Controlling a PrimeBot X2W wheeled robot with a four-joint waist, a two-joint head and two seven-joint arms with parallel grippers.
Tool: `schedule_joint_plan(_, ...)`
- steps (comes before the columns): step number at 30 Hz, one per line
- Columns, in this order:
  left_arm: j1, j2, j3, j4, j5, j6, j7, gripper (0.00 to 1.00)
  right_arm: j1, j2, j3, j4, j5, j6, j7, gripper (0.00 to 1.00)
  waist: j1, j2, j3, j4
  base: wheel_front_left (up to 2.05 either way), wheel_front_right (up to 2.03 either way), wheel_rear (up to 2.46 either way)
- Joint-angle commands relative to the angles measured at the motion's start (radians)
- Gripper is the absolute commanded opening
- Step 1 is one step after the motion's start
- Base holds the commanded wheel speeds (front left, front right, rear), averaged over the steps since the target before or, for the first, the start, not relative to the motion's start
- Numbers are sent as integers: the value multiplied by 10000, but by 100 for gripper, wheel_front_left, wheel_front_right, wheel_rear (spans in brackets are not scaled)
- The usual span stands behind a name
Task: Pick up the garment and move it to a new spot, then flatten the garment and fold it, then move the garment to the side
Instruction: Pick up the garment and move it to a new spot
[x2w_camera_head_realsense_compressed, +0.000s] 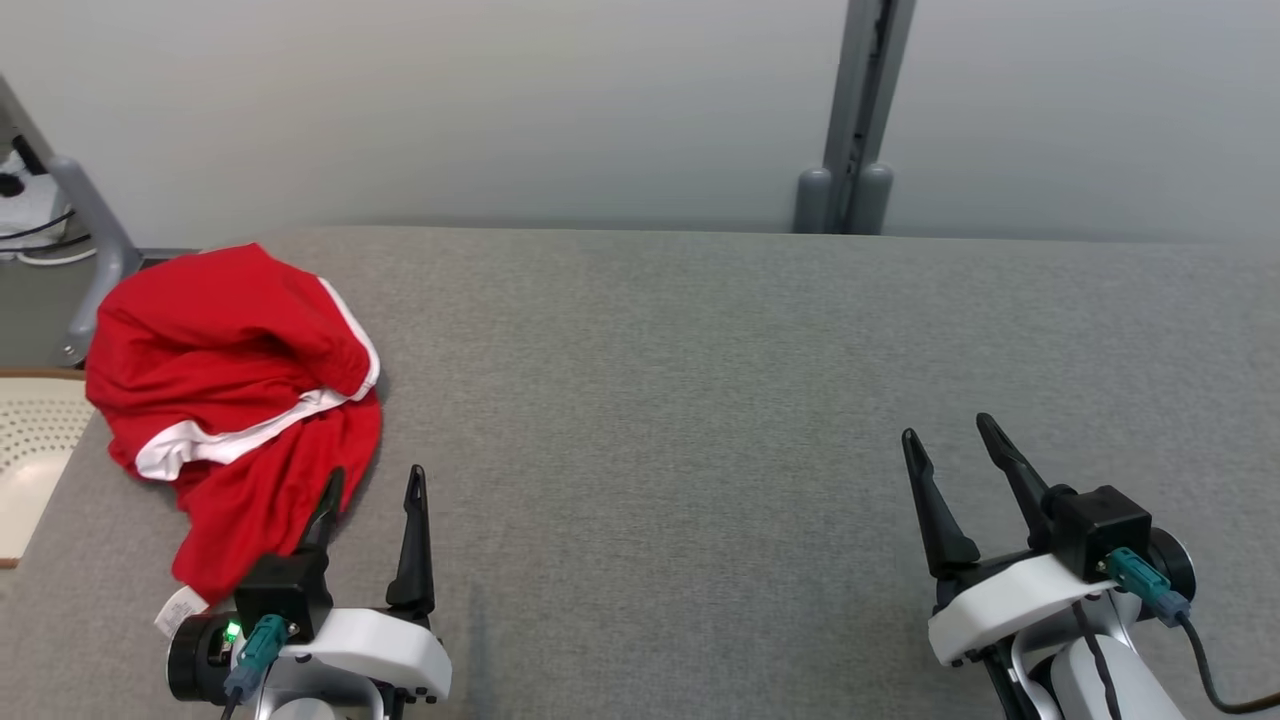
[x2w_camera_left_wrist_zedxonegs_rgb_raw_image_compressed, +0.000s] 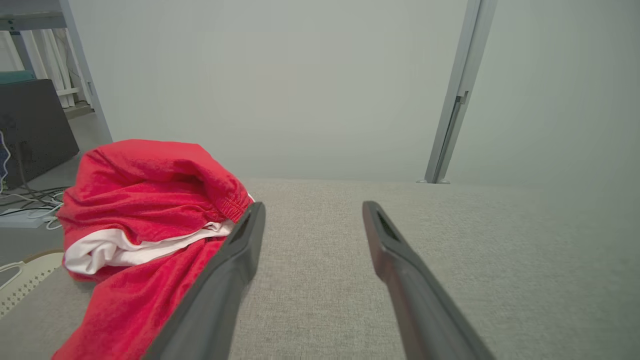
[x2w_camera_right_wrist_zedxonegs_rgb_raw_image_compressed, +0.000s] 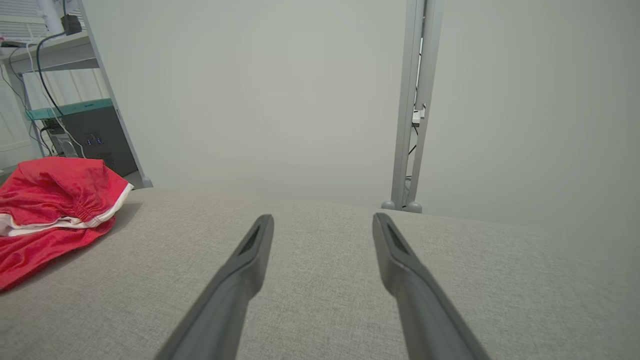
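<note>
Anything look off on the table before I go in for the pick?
Only the red garment: it lies bunched in a heap at the table's left edge, seemingly bulging slightly past it, with its white trim twisted and a label poking out. Nothing looks spilled or damaged.

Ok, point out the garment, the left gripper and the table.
garment (x2w_camera_head_realsense_compressed: 230, 340), head view, red upper fold.
left gripper (x2w_camera_head_realsense_compressed: 375, 474), head view, midway between fingertips.
table (x2w_camera_head_realsense_compressed: 700, 400), head view, bare grey top.

Red garment (x2w_camera_head_realsense_compressed: 235, 370) on a grey table (x2w_camera_head_realsense_compressed: 700, 400)
Bright red with white bands; a flecked grey weave on the table; the left tool (x2w_camera_head_realsense_compressed: 375, 473) and right tool (x2w_camera_head_realsense_compressed: 946, 427) have black fingers (x2w_camera_head_realsense_compressed: 412, 540), white bodies, teal plugs.
</note>
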Motion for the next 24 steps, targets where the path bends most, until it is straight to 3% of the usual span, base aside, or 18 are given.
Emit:
schedule_joint_plan(1,-119,48,46,27,-45,22,-3,100,-1,-66,8,1,51,19,-50,100,0,0,-3,275,0,0,0)
schedule_joint_plan(24,254,107,435,5,62,-34,-3,100,194,-67,635,156,504,19,-48,100,0,0,-350,3074,0,0,0)
